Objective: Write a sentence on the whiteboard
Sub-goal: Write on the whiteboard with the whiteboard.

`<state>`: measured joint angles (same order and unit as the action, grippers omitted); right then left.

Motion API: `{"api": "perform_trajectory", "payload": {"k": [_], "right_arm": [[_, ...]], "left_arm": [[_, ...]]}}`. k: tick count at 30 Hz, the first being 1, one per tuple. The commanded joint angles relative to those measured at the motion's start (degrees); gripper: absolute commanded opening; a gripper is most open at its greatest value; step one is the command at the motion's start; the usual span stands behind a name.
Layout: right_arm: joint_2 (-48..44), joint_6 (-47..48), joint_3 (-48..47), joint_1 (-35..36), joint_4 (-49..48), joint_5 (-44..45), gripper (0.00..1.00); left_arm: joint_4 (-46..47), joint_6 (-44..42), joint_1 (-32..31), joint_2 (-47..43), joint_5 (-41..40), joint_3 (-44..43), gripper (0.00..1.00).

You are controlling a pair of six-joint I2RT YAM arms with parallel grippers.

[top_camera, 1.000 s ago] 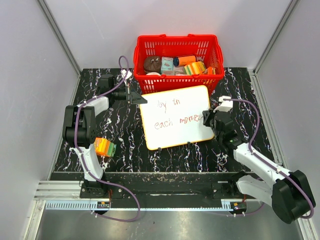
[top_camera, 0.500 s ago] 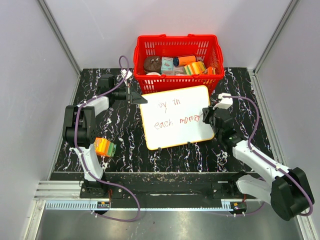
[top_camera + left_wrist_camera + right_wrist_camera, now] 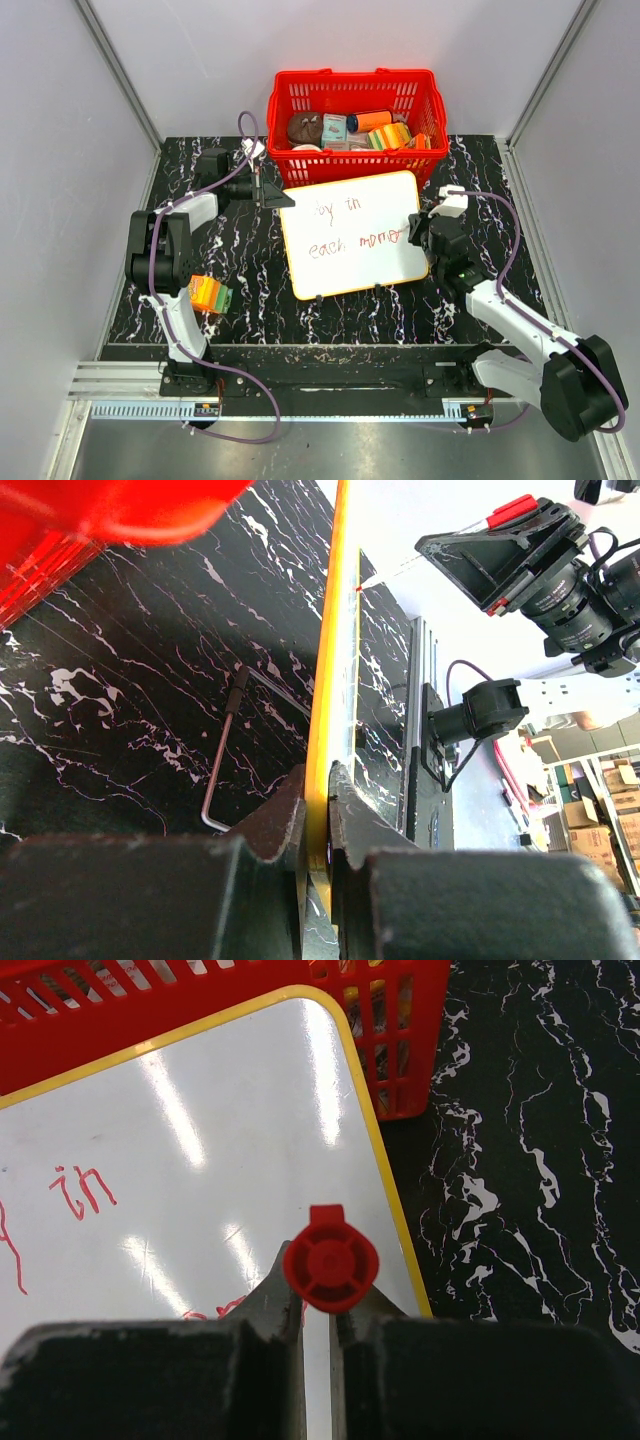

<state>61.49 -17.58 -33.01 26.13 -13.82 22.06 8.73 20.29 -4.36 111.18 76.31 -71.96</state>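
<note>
On the black marbled table [image 3: 240, 290], just in front of the red basket [image 3: 355, 95], the whiteboard [image 3: 350, 275] sits with its left rim clamped by the left gripper [image 3: 318, 785]. The right gripper [image 3: 317, 1310], clenched on a red marker [image 3: 330, 1268], has moved only slightly since a second ago.

Right gripper [image 3: 318, 1312] pinches red marker [image 3: 331, 1263] above whiteboard [image 3: 200, 1130]; sentence [image 3: 83, 1190] fragment "in" left; red basket [image 3: 400, 1030] behind; black marbled table [image 3: 540, 1160] right.

Overhead view and 2 close wrist views share the whiteboard [image 3: 352, 276]
</note>
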Motion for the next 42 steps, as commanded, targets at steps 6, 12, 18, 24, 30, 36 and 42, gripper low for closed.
{"api": "perform_trajectory", "payload": {"k": [6,12,18,24,30,36,42], "right_arm": [[-2.08,-0.34,0.14,-0.55,0.29,0.79,0.00],[-3.75,-0.96,2.25,-0.55,1.61,-0.09,0.00],[-4.54,-1.49,3.83,-0.55,2.66,-0.97,0.00],[-6.38,-1.84,3.75,-0.55,2.93,-1.23,0.00],[-9.46,-1.31,0.76,-0.55,2.22,-0.45,0.00],[-5.08,0.36,-1.88,-0.55,0.56,0.70,0.00],[-2.08,0.27,-1.79,-0.64,-1.73,1.05,0.00]], "left_arm": [[1.29,-10.10,-2.58,1.85,-4.24,-0.11,0.00],[1.29,-10.10,-2.58,1.85,-4.24,-0.11,0.00],[1.29,-10.19,-2.58,1.68,-4.24,-0.02,0.00],[1.29,-10.19,-2.67,1.85,-4.42,0.07,0.00],[1.20,-10.19,-2.67,1.77,-4.51,0.07,0.00],[1.29,-10.27,-2.76,1.76,-4.42,0.07,0.00],[1.20,-10.27,-2.85,1.76,-4.42,0.07,0.00]]}}
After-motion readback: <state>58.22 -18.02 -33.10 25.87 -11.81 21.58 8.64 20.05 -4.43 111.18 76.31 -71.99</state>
